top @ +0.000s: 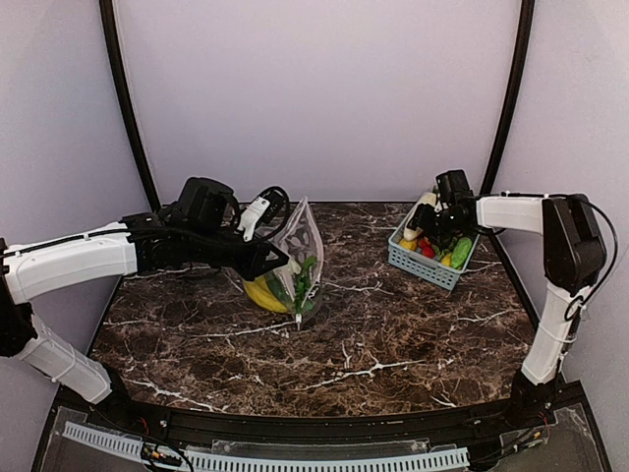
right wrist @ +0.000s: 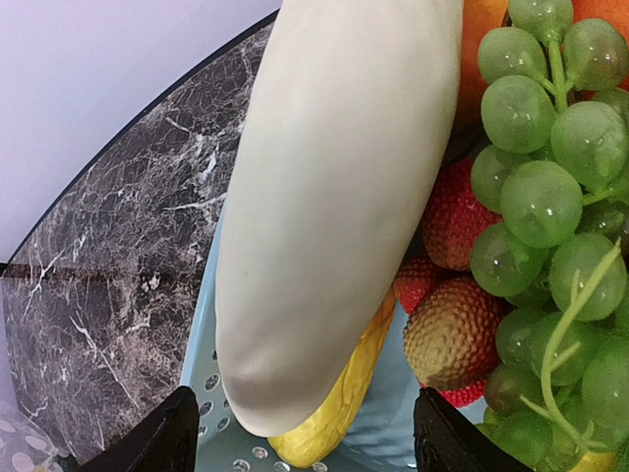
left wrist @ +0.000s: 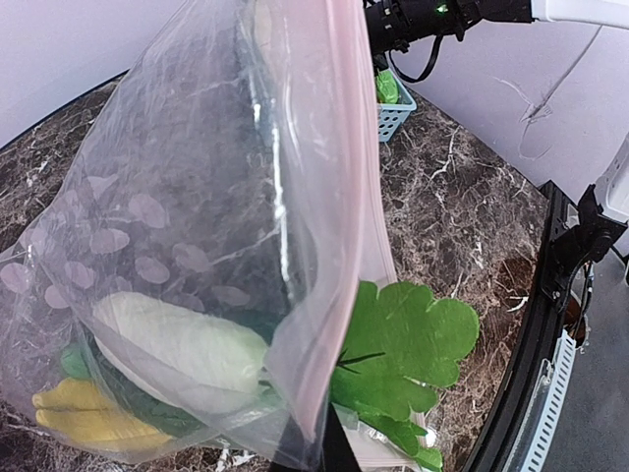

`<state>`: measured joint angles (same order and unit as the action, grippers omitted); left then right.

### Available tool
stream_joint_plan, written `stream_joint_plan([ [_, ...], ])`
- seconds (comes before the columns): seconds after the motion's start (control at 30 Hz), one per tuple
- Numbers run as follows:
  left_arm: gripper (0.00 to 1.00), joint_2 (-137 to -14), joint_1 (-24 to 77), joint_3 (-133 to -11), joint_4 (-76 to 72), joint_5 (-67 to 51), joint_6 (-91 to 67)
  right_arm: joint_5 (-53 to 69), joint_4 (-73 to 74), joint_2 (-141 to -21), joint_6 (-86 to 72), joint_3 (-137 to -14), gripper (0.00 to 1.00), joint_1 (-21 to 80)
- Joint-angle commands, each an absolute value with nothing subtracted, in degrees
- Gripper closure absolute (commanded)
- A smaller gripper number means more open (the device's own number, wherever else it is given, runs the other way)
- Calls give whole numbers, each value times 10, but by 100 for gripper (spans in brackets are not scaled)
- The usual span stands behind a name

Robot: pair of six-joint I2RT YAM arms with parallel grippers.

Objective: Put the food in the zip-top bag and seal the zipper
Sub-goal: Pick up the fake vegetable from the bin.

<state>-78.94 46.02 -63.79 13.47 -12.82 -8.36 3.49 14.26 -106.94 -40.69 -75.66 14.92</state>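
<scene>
Left claw (top: 283,258) was clamped on the floppy zip-top bag (left wrist: 197,226) left of the basket (top: 423,261) — right claw (right wrist: 300,442) gaped over the long white vegetable (right wrist: 334,197) inside it, stiff and slick-looking, so grab mid-body.

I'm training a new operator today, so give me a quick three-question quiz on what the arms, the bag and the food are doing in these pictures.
1. True or false: the leafy vegetable lies wholly inside the zip-top bag.
2. Multiple choice: what sits between the open fingers of the right gripper? A) the long white vegetable B) the zip-top bag C) the leafy vegetable
3. Short answer: which gripper is shut on the zip-top bag, holding it up off the table?

Key
1. False: its leaf pokes out past the bag's mouth.
2. A
3. The left gripper.
</scene>
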Motion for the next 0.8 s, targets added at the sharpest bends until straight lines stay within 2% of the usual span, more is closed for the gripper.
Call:
stream_joint_plan([
  [0.0, 99, -769, 460, -637, 134, -133, -85, 45, 113, -1097, -423, -784, 27, 144],
  [0.23, 99, -769, 460, -637, 134, -134, -85, 54, 92, -1123, -439, -795, 28, 138],
  [0.6, 99, -771, 460, -638, 134, -134, -84, 73, 67, -1156, -450, -811, 35, 126],
  [0.77, 99, -771, 460, -638, 137, -130, -80, 83, 59, -1159, -450, -815, 45, 122],
])
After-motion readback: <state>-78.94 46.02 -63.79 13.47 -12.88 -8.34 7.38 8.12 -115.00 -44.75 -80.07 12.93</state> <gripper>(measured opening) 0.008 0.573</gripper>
